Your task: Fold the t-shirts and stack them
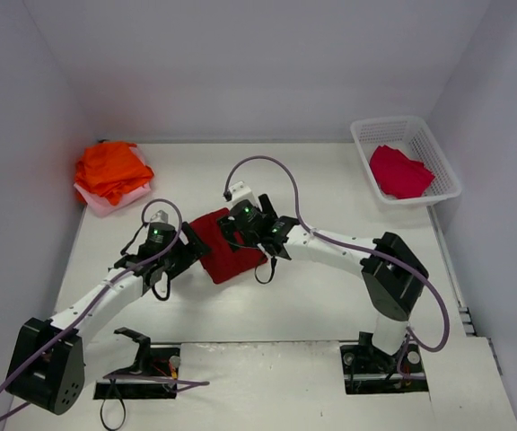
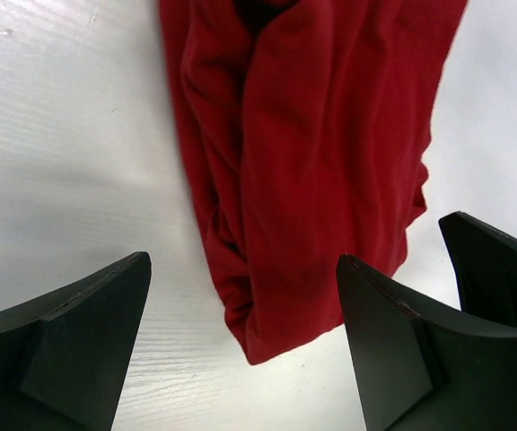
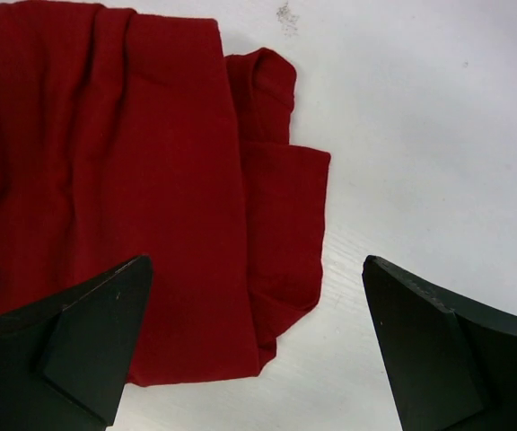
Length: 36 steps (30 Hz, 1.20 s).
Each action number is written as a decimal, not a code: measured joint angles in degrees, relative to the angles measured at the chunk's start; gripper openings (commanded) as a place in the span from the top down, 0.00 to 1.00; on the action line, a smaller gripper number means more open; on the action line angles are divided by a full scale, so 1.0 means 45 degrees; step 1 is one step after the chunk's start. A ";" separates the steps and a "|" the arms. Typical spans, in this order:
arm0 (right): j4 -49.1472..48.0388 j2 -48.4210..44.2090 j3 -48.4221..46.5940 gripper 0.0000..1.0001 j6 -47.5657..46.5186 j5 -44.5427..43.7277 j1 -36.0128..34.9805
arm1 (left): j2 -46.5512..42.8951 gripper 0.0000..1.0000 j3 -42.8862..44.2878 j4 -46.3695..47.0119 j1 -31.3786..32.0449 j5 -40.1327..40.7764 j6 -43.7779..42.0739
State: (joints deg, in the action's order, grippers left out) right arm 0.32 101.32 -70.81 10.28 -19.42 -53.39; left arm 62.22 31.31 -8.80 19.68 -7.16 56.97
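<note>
Top external view places a dark red cloth t-shirt [image 1: 227, 250], folded into a rough rectangle, at the middle of the white surface [image 1: 330, 193], between the two arms. A heap of bright orange t-shirts [image 1: 112, 169] lies at the far left corner on a pale pink t-shirt [image 1: 104, 203], well apart from the red one. A crimson t-shirt [image 1: 400, 171] sits crumpled inside the white plastic lattice basket [image 1: 449, 176] at the far right. Left wrist view has the left claw [image 2: 240, 265] spread wide above a narrow, creased end of the dark red t-shirt, holding nothing. Right wrist view has the right claw [image 3: 257, 265] likewise spread over a folded corner of the same t-shirt, one finger over cloth, the other over bare surface, nothing pinched.
</note>
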 measured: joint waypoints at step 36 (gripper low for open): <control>-0.1987 0.3011 -0.0335 0.00 -0.0228 0.0316 0.0015 | 0.1841 0.21 -0.1180 0.3172 -0.0058 -0.0160 0.0457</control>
State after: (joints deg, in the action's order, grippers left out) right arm -8.62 114.87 -72.31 9.26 -18.00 -53.32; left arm 70.50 26.00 5.48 19.42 -7.88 59.02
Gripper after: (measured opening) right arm 0.999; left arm 0.789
